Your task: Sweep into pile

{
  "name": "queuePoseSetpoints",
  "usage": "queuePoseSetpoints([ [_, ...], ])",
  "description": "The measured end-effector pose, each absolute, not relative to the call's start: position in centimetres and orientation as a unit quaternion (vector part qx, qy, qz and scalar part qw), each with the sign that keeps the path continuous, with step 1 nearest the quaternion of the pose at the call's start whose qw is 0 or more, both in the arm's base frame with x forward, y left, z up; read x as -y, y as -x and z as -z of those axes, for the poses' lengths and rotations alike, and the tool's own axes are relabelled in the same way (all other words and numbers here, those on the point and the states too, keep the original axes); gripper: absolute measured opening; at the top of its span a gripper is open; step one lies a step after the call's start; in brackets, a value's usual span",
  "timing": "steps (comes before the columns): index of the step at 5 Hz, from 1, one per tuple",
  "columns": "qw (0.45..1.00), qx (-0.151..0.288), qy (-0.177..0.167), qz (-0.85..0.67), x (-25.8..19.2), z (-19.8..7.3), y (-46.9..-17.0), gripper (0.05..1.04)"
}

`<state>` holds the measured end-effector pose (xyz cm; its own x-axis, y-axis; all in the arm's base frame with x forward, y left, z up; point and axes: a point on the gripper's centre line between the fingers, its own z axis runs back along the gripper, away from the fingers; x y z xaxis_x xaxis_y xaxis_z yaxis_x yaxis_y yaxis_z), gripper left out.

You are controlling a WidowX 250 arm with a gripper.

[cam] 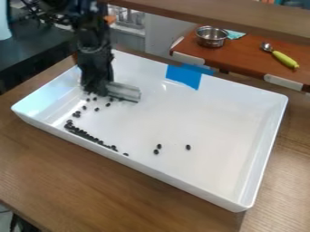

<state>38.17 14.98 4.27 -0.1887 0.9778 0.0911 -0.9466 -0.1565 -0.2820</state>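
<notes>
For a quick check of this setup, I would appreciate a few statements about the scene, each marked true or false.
1. The densest run of dark pieces lies along the near wall of the white tray. True.
2. Every dark piece has been gathered into one pile. False: several lie scattered, three of them apart near the middle of the tray.
3. Blue tape is stuck to the tray's far wall. True.
4. The hand is at the right end of the tray in the picture. False: the hand is toward the left end.
5. The spoon is inside the metal pot. False: the spoon lies on the reddish-brown counter, to the right of the pot.
</notes>
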Motion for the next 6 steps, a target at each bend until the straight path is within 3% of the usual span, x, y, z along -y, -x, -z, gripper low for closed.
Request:
queuePoseSetpoints([
  [1,0.635,0.109,0.054,-0.763,-14.4,-4.1,-36.0,0.386],
  [3,0.619,0.090,0.060,-0.778,-12.6,-3.7,-32.5,0.386],
  [4,0.579,0.080,0.072,-0.808,-11.8,-3.7,-31.3,0.386],
  [6,0.518,0.069,0.062,-0.851,-11.4,-3.5,-29.1,0.386],
])
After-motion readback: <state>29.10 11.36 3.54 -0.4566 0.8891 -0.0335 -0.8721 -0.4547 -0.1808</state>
